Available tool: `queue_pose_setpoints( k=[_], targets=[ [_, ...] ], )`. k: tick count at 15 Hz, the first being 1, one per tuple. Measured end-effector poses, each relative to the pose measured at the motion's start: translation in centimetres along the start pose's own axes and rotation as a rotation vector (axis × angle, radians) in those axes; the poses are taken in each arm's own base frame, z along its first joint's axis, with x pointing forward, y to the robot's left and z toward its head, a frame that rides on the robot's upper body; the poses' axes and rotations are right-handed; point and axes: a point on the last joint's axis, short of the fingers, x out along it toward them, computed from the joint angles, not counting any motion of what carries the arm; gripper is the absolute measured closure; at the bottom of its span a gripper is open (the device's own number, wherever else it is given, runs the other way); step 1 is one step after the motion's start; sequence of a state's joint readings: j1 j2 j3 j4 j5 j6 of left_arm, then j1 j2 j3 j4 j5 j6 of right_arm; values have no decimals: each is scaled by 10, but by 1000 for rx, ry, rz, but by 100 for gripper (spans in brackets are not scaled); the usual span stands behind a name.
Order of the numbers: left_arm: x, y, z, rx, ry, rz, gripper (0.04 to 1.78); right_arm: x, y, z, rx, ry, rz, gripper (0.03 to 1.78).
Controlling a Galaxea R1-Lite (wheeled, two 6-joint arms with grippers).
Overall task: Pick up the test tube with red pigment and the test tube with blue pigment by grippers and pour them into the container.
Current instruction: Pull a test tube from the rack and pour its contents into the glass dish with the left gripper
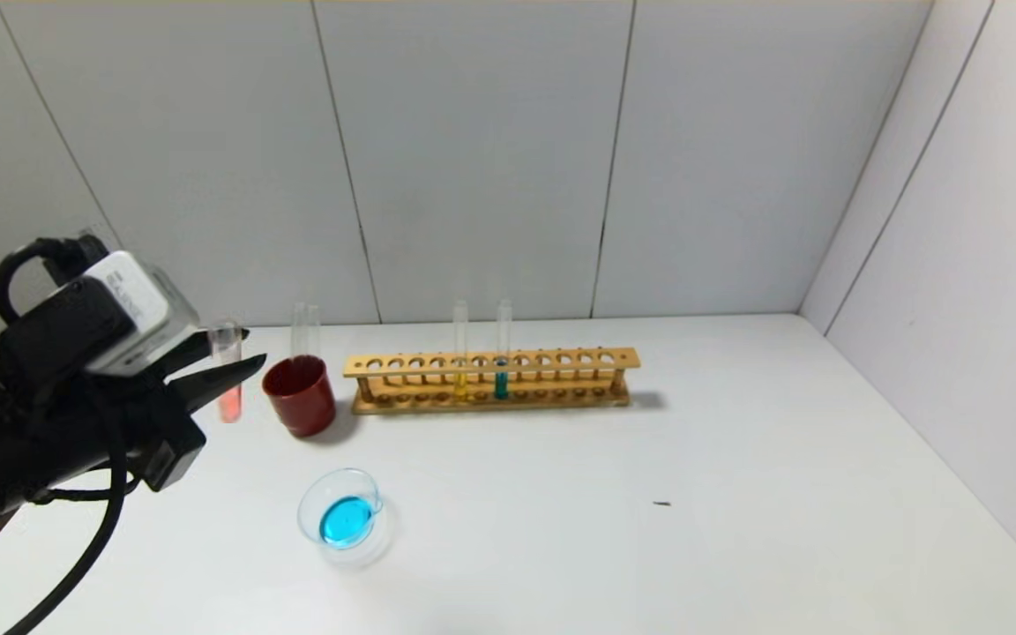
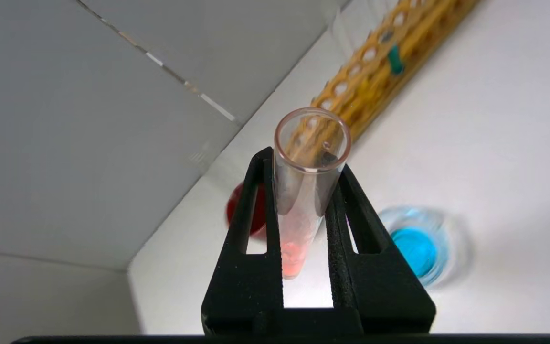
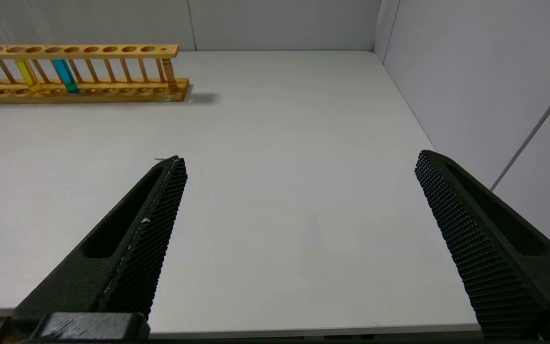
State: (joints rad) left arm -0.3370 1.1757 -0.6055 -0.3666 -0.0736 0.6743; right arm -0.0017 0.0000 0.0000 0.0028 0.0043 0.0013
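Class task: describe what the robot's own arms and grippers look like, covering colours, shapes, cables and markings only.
The left gripper has two black, tapering, wedge-shaped fingers with long slots. Behind it sits a light grey block with small dark print, on a bulky black arm with a looping black cable. The right gripper has matching black slotted fingers whose inner pads carry a fine dimpled grid texture.

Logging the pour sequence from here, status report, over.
Left gripper shut on red-pigment tube, upright, left of red cup. Right gripper open, parked over bare table. Container holds blue liquid. Path clear.
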Motion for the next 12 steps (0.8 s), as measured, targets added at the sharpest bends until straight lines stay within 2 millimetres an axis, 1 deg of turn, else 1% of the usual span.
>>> queue_pose_setpoints(
  k=[2, 4, 7, 9, 12],
  targets=[
    [-3, -2, -5, 131, 19, -12, 151, 0, 0, 0, 0, 0, 0, 6],
    [-3, -6, -10, 261, 29, -62, 151, 0, 0, 0, 0, 0, 0, 6],
    [0, -10, -15, 382, 40, -115, 151, 0, 0, 0, 0, 0, 0, 6],
    [0, -12, -22, 413, 40, -163, 151, 0, 0, 0, 0, 0, 0, 6],
    [0, -3, -40, 443, 77, -166, 151, 0, 0, 0, 0, 0, 0, 6]
  ],
)
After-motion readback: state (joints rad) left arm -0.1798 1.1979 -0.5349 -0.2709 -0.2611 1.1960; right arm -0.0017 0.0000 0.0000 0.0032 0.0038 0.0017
